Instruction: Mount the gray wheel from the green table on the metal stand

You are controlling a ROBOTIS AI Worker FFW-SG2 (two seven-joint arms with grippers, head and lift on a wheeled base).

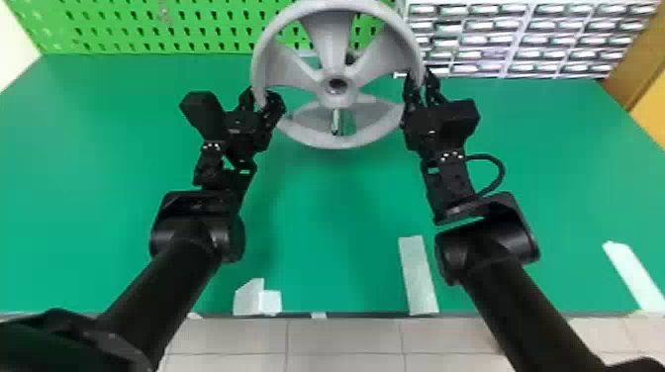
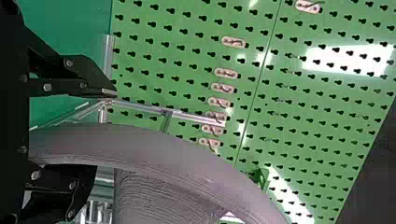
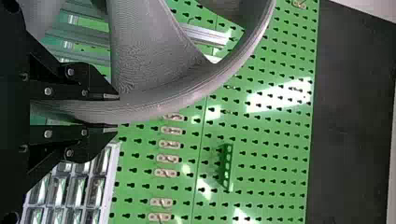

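Wheel [image 1: 332, 42] spans both grippers, left gripper [image 1: 262, 97] clamped on left edge, right gripper [image 1: 420, 80] clamped on right, stand [image 3: 203, 35] far side.

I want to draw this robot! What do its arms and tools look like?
The left arm and right arm are black, with thick round tubes and chunky joints. The left tool and right tool are black with silvery screws. Pale dots mark both arms; a black cable loops from the right one.

One gray wheel [image 1: 322, 99], two end effectors [image 1: 421, 86], one table [image 1: 341, 222]
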